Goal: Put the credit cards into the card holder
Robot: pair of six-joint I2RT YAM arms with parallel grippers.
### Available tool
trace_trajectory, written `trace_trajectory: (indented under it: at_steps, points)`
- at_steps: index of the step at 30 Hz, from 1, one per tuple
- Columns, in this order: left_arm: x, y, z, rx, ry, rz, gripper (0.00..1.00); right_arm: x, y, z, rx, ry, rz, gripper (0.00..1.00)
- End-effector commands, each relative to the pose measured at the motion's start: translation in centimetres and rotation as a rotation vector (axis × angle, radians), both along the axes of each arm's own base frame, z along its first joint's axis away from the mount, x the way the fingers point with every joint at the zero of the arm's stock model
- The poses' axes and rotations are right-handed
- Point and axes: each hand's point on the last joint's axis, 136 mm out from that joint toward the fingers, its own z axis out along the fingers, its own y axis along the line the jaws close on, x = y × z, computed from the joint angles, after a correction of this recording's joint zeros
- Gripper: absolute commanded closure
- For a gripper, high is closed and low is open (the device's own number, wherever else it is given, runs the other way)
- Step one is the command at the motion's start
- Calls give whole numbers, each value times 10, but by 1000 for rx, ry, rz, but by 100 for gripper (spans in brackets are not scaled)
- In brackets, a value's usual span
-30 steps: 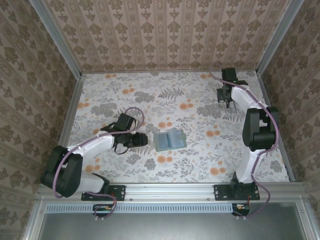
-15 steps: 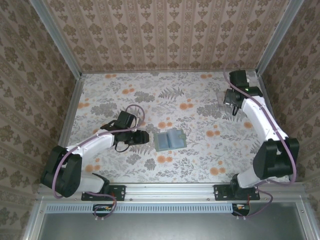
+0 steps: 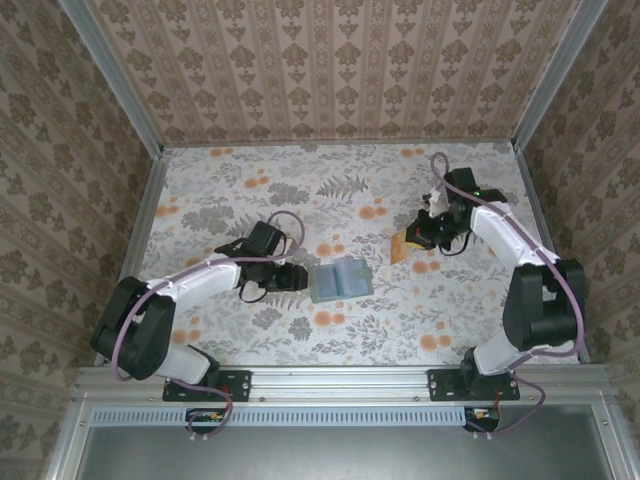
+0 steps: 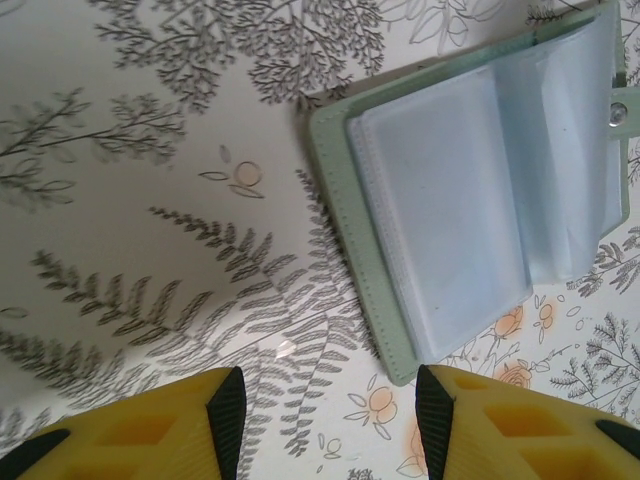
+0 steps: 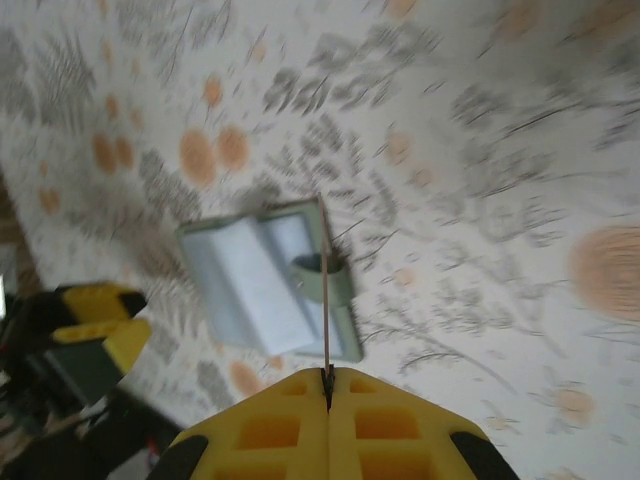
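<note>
Floral-patterned table [image 3: 200,205] is seen, with the card holder [image 3: 340,279] laid open at its middle, pale sleeves exposed. Just beside its left edge the left gripper [image 4: 328,425] is held spread. A credit card [image 5: 326,300] is pinched edge-on by the right gripper [image 5: 328,378], apart from the holder.

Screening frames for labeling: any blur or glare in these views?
Right wrist: motion blur smears the table and holder; the card, edge-on in the right end effector, reads as a thin line. Left wrist: sharp, holder crisp. Top: sharp, even light, no glare.
</note>
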Motion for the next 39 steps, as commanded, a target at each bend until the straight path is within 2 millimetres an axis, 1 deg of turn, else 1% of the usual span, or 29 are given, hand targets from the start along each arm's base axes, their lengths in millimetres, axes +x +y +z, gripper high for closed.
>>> trace_trajectory:
  at_steps: [1,3,6,8,12,16,22,26,30,34,39]
  points:
    - [3,-20,6,-31,-5,-40,49,-12,34,-3,158,23,122,100]
    - [1,-28,6,-31,-1,-70,49,-14,41,-18,155,61,141,100]
    - [-2,-34,4,-31,10,-94,49,-16,51,-34,154,95,177,100]
    - [-3,-36,2,-33,18,-98,49,-19,59,-41,148,94,221,100]
    - [-4,-37,-2,-34,29,-91,49,-25,75,-48,151,89,293,100]
    - [-3,-36,-7,-33,35,-76,50,-24,81,-46,160,69,306,100]
    - [-1,-35,-11,-25,33,-57,51,-22,88,-26,174,-2,311,100]
    - [1,-35,-12,-24,32,-47,52,-25,100,-18,187,-40,343,100]
    - [2,-34,-13,-22,29,-40,53,-25,111,-14,194,-72,363,100]
    - [2,-33,-14,-22,32,-34,53,-28,118,-22,143,-77,399,100]
    - [2,-32,-15,-19,32,-28,54,-25,117,-41,89,-55,397,100]
